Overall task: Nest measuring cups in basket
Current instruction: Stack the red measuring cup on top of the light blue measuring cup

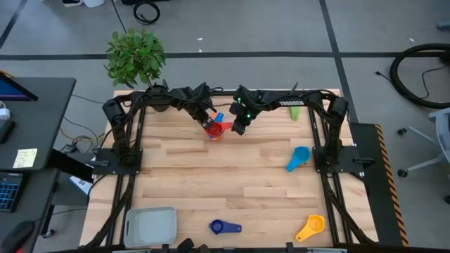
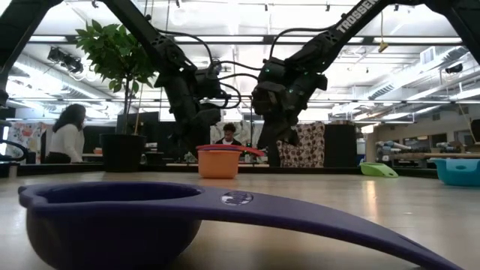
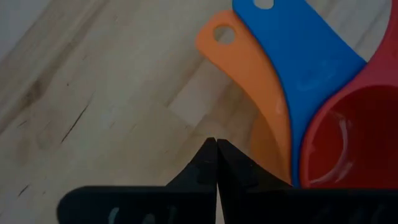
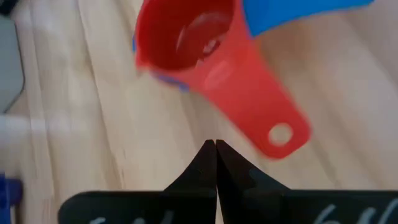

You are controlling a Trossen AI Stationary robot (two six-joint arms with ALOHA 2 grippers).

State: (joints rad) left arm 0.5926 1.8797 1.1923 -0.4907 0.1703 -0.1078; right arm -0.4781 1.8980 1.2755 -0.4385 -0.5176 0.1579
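A stack of three measuring cups is seen at the far middle of the table [image 1: 211, 176]: the red cup [image 1: 214, 129] is seated in a blue cup [image 3: 305, 56], which is seated in the orange cup [image 2: 218, 163]. The three handles are fanned out in different directions. The left gripper [image 1: 206, 119] is held just beside the stack on its left, with its fingers pressed together on nothing. The right gripper [image 1: 238, 128] is held just beside the stack on its right, its fingers likewise pressed together and empty. Neither gripper is seen touching the stack.

The grey basket [image 1: 150, 226] is found well apart from the stack, at the near left corner, with no cup in it. The dark blue cup [image 1: 223, 227] lies just to the right of the basket, and the yellow cup [image 1: 310, 227] farther right. The light blue cup [image 1: 297, 157] lies right of the stack, nearer than it, and the green cup [image 1: 295, 110] at the far right edge. A potted plant [image 1: 136, 57] stands left of the stack.
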